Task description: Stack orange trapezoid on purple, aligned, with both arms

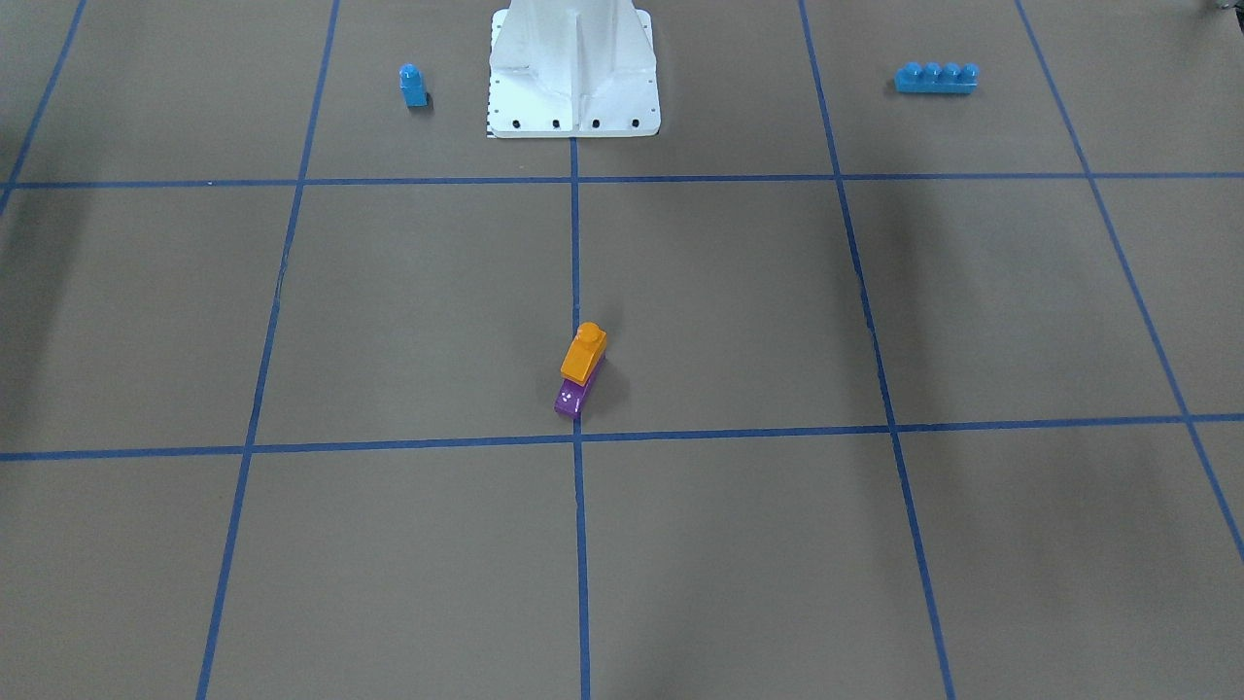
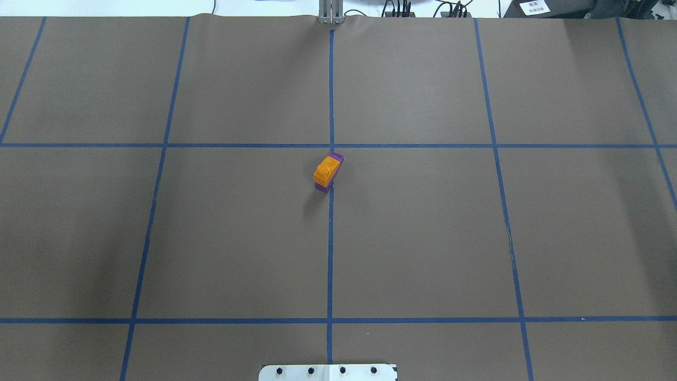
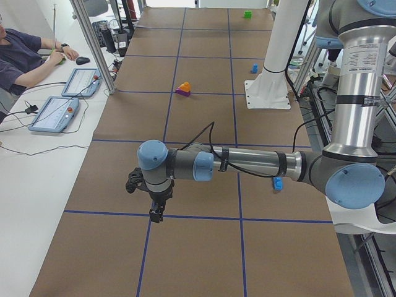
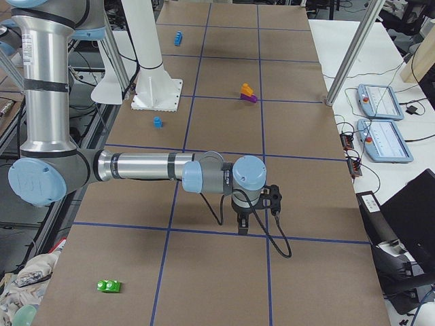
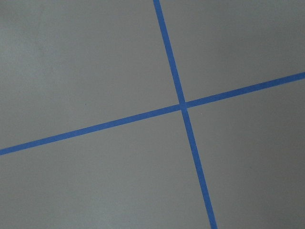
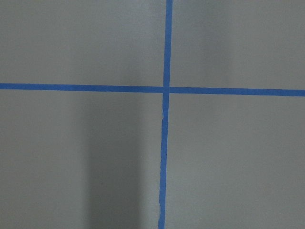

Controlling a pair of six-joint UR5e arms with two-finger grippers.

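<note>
The orange trapezoid sits on the purple, stud up, near the centre of the tabletop. The stack is right beside the middle tape line. Both blocks are glossy plastic with one sloped side, and the orange has one round stud on top. The purple's end sticks out under the orange on the operators' side (the overhead view shows purple slivers at both ends, so alignment is hard to judge). Both hands are well apart from the stack.

At the tabletop's left end the left hand hangs fingers-down near a tape crossing. It is seen only from the side, so it's impossible to tell whether it is wide or narrow. The right hand hangs the same way at the other end, and its state can't be told either. The wrist views show only brown surface and crossed tape.

The tabletop is matte brown paper gridded with blue tape. A white metal pedestal is bolted at the robot's edge, with a small blue block and a long blue brick on either side. A green block lies near the right end. A person sits at a white side table with pendants.
</note>
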